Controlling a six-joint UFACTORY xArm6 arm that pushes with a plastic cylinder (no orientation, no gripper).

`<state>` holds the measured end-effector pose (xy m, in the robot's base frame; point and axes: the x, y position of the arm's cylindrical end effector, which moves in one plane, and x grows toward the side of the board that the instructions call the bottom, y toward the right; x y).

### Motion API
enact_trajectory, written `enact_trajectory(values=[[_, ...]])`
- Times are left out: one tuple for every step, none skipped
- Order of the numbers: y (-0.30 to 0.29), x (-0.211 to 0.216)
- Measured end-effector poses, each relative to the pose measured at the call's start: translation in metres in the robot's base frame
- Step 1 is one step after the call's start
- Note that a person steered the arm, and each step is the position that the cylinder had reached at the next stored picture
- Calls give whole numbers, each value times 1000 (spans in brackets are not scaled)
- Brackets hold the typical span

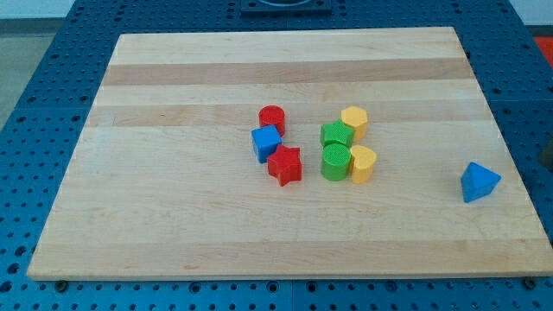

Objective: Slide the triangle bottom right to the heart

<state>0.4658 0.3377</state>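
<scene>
The blue triangle (479, 181) lies alone near the right edge of the wooden board (173, 225). The yellow heart (362, 163) stands near the board's middle, well to the triangle's left and slightly higher in the view. It touches a green cylinder (335, 161) on its left. My tip cannot be made out. Only a dark blur (547, 155) shows at the view's right edge, off the board, right of the triangle.
A green block (337, 134) and a yellow hexagon (354, 121) stand just above the heart. Further left are a red cylinder (272, 118), a blue cube (266, 142) and a red star (285, 165), packed close. A blue pegboard (34, 104) surrounds the board.
</scene>
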Motion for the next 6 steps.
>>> enact_trajectory(values=[[-14, -20], [-27, -20], [-45, 1], [-65, 29], [-91, 33], [-114, 44]])
